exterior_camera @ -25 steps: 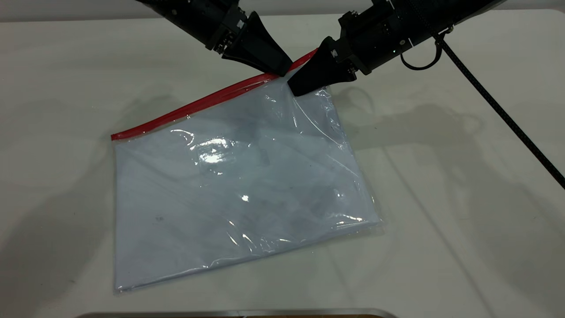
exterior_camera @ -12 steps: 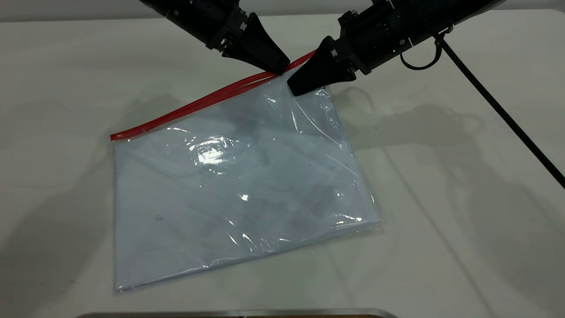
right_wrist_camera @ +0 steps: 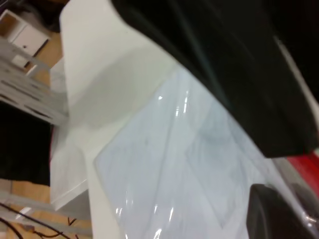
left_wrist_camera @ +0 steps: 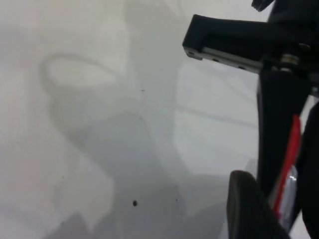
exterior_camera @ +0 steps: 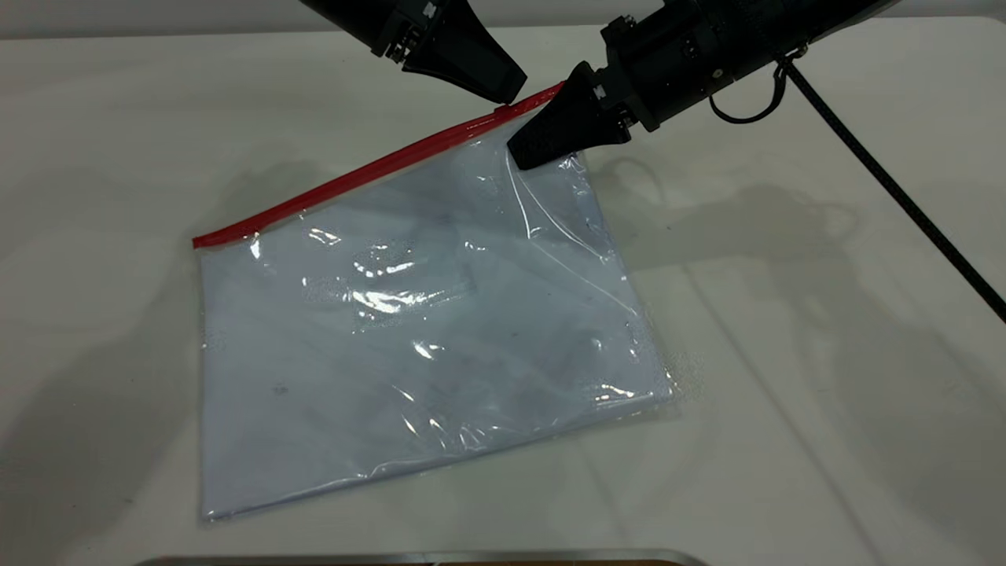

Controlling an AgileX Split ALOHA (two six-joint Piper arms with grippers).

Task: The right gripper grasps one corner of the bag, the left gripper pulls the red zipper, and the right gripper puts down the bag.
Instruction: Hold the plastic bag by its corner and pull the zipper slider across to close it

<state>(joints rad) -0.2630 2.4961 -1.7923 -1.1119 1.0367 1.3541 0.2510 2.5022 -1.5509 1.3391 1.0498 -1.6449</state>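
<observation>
The bag (exterior_camera: 409,330) lies flat on the white table, clear and shiny with white paper inside. Its far right corner (exterior_camera: 550,153) is raised. The red zipper (exterior_camera: 354,174) runs straight along the far edge. My right gripper (exterior_camera: 523,157), with cable loop, is shut on that corner just below the zipper's right end. In the right wrist view (right_wrist_camera: 279,169) the plastic (right_wrist_camera: 174,164) passes between its jaws. My left gripper (exterior_camera: 508,96) sits at the zipper close to the right gripper. In the left wrist view (left_wrist_camera: 284,189) its jaws stand apart with the red strip (left_wrist_camera: 290,154) between them.
The right arm's black cable (exterior_camera: 904,196) slants over the table's right side. A metal edge (exterior_camera: 424,556) runs along the near side. The white table (exterior_camera: 786,393) surrounds the bag.
My left gripper has moved up. The red strip, sagging and split into two lines before, has risen and pulled straight. The right gripper has barely moved.
</observation>
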